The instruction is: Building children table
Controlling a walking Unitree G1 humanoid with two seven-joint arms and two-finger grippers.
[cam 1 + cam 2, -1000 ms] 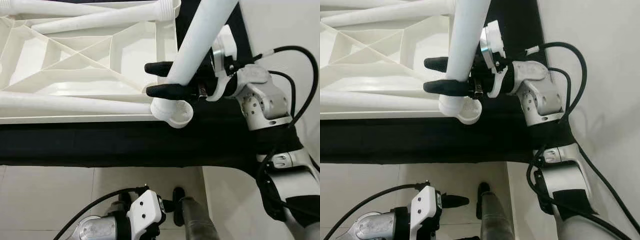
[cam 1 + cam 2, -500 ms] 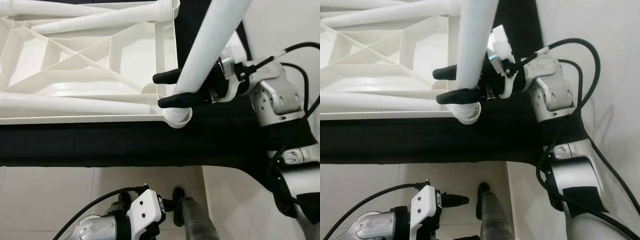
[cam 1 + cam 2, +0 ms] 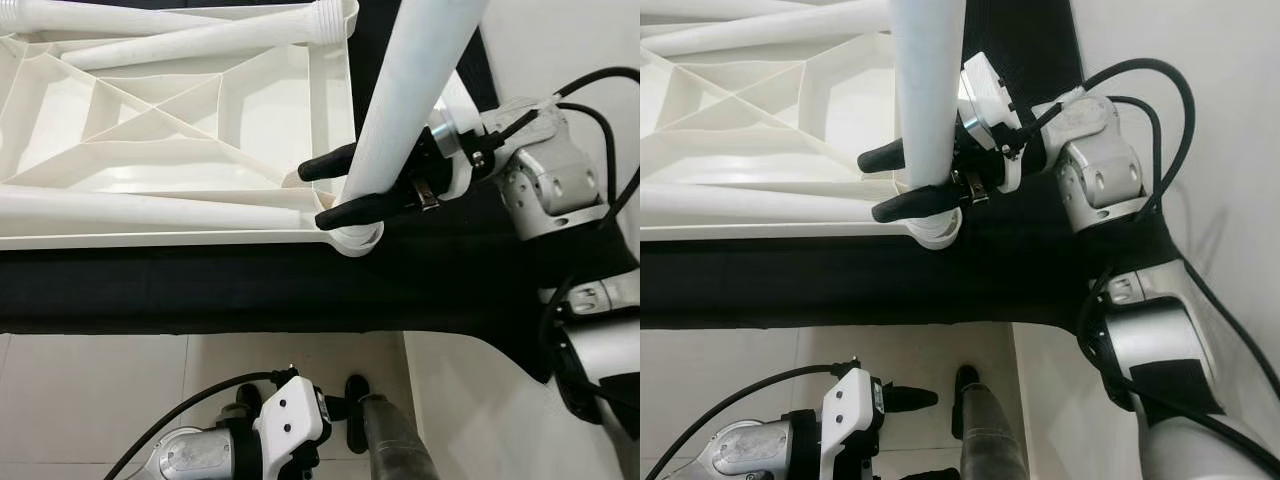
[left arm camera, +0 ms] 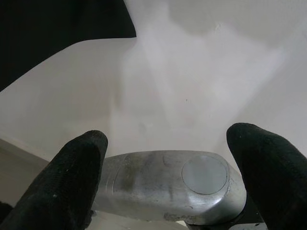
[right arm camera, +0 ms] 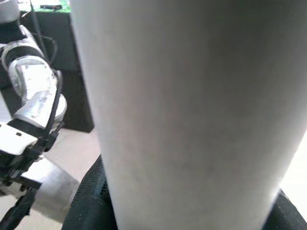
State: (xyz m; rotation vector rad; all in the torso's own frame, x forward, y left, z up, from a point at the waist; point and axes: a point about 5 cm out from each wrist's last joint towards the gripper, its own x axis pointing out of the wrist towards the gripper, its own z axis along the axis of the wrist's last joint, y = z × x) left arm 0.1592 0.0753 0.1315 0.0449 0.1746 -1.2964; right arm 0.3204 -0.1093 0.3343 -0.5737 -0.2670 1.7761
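— What's changed over the last second?

— Since a second ago my right gripper (image 3: 338, 187) has carried the white table leg (image 3: 405, 100) toward the corner of the upturned white tabletop (image 3: 180, 130). Its wide foot end (image 3: 355, 238), which was already close by, now sits right at the corner socket. I can't tell whether it has seated.

— Start closest to you. What's there?

— My left gripper (image 3: 352, 418) hangs low over the pale tiled floor (image 3: 90, 390), fingers spread apart with nothing between them, just beside my own grey leg (image 4: 168, 187).

— And farther out?

— My two black fingers (image 3: 910, 205) are clamped on the leg's lower part, one on each side, and the leg rises steeply out of view. Beyond, the tabletop lies underside up on the cloth, its ribs showing. Two more legs (image 3: 190, 45) rest across its far edge, and another (image 3: 150, 208) lies along the near edge.
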